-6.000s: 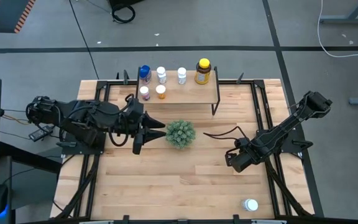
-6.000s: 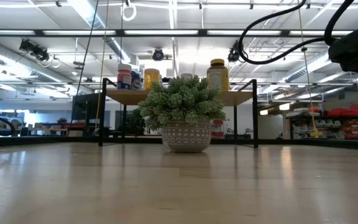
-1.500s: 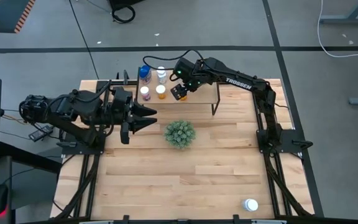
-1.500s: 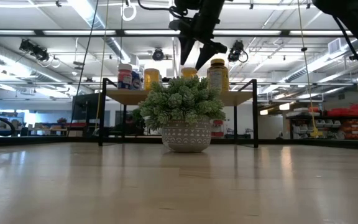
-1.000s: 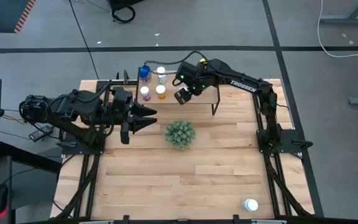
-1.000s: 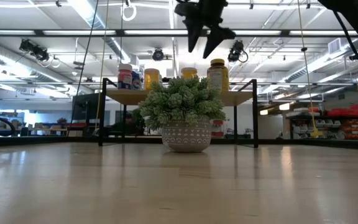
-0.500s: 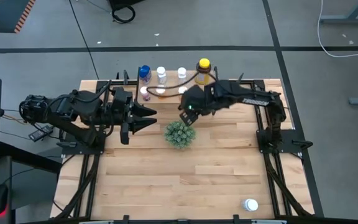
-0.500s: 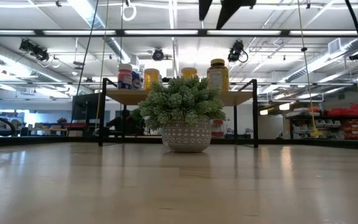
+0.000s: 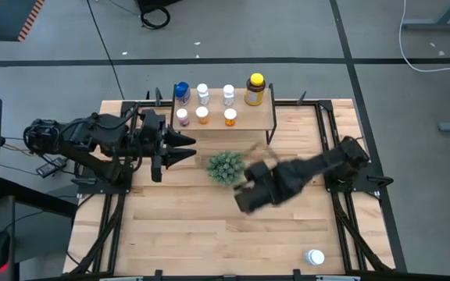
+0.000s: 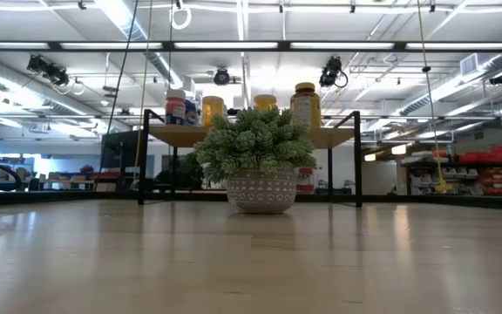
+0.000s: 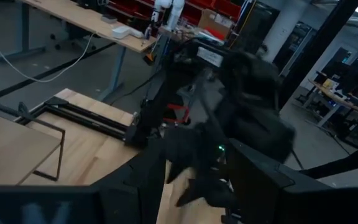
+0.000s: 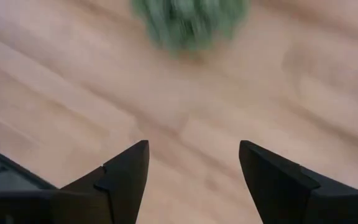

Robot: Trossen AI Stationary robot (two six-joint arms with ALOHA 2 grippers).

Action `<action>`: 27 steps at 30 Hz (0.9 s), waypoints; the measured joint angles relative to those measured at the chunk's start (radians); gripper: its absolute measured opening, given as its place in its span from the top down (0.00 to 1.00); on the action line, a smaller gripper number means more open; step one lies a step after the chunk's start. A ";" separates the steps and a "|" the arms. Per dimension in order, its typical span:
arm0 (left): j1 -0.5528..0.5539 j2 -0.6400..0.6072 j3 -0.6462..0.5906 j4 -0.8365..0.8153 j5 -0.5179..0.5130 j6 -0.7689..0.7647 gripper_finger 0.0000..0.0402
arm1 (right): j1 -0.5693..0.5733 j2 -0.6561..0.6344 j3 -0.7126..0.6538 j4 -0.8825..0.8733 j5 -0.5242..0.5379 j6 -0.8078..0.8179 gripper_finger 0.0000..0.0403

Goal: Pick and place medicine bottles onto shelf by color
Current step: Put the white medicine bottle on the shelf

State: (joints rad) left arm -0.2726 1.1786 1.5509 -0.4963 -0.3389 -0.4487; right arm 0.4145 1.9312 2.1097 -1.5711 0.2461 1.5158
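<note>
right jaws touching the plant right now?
Apart. The right wrist view shows the right gripper with open, empty jaws over bare tabletop, the plant well ahead; the high view shows wood between them.

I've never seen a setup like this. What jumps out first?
A row of small pill bottles stands on the little light-wood shelf at the table's far edge, the big amber yellow-capped bottle at its right end. A spiky green potted plant sits mid-table, with the right arm's open tool just beside it.
</note>
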 joint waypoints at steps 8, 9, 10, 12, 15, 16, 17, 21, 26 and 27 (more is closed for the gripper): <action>0.000 -0.028 -0.001 -0.067 0.003 -0.012 0.57 | 0.229 0.002 -0.140 0.000 -0.147 0.280 0.36; 0.000 -0.029 -0.001 -0.068 0.003 -0.016 0.57 | 0.261 0.002 -0.150 0.000 -0.160 0.318 0.36; 0.000 -0.032 0.000 -0.071 0.003 -0.018 0.57 | 0.290 0.002 -0.155 -0.001 -0.172 0.358 0.36; 0.000 -0.040 -0.001 -0.091 0.003 -0.019 0.57 | 0.354 0.002 -0.159 0.000 -0.178 0.440 0.36; 0.000 -0.043 0.000 -0.091 0.003 -0.037 0.57 | 0.441 0.002 -0.162 0.001 -0.189 0.567 0.36; 0.000 -0.042 0.000 -0.094 0.003 -0.038 0.57 | 0.470 0.002 -0.162 0.001 -0.191 0.611 0.36; 0.000 -0.042 0.000 -0.096 0.003 -0.038 0.57 | 0.498 0.002 -0.163 0.001 -0.191 0.655 0.36; 0.002 -0.033 0.000 -0.098 -0.001 -0.038 0.57 | 0.578 0.002 -0.208 0.042 -0.258 0.700 0.36; 0.002 -0.012 0.000 -0.103 -0.013 -0.066 0.57 | 0.643 0.002 -0.270 0.086 -0.254 0.689 0.36; 0.002 -0.010 0.000 -0.105 -0.014 -0.071 0.57 | 0.655 0.002 -0.280 0.086 -0.248 0.689 0.36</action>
State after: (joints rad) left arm -0.2707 1.1691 1.5505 -0.6011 -0.3526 -0.5193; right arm 1.0696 1.9335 1.8300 -1.4855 -0.0019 2.2045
